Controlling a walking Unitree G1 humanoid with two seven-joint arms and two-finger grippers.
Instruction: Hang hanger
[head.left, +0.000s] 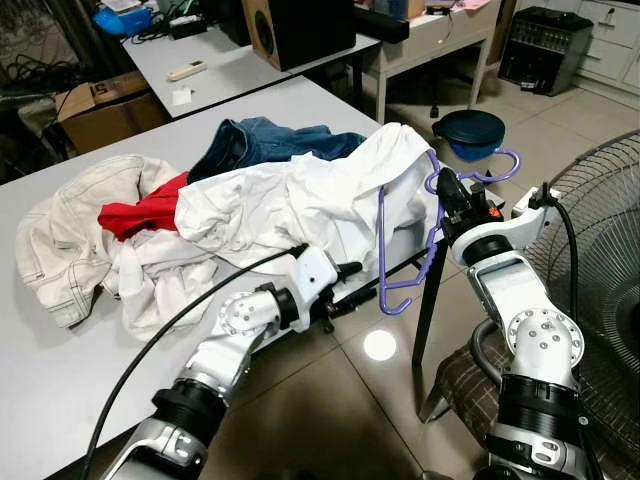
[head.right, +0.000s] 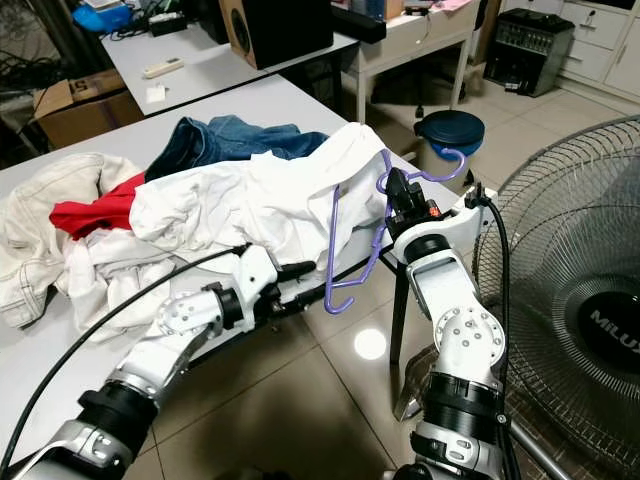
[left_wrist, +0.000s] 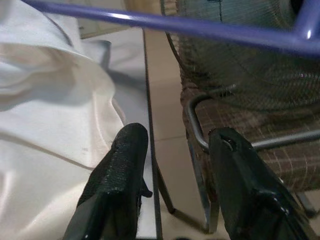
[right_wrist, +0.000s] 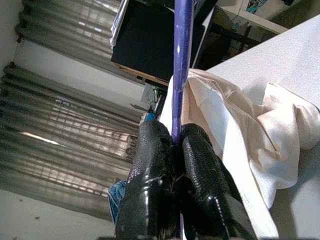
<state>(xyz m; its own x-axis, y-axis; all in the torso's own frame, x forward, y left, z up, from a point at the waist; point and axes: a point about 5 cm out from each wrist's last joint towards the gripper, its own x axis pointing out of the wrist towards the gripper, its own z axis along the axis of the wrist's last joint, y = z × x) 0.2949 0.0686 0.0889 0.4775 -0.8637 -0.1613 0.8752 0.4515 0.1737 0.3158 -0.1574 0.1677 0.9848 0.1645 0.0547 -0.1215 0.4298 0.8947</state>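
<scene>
A purple plastic hanger (head.left: 385, 250) hangs at the right corner of the grey table (head.left: 60, 370), partly inside a white shirt (head.left: 300, 205) whose shoulder is draped over it. My right gripper (head.left: 447, 190) is shut on the hanger near its hook (head.left: 497, 170); in the right wrist view the fingers (right_wrist: 167, 170) pinch the purple bar (right_wrist: 181, 60). My left gripper (head.left: 345, 290) is open just below the shirt's hem, beside the hanger's lower end, with nothing between its fingers (left_wrist: 117, 185). The purple bar (left_wrist: 165, 24) crosses above them.
A heap of clothes lies on the table: jeans (head.left: 265, 140), a red garment (head.left: 140, 212), a cream garment (head.left: 70, 230). A large fan (head.right: 580, 300) stands at the right, with a plaid chair (head.left: 465, 385) below it. A blue bin (head.left: 470, 130) sits on the tiled floor beyond.
</scene>
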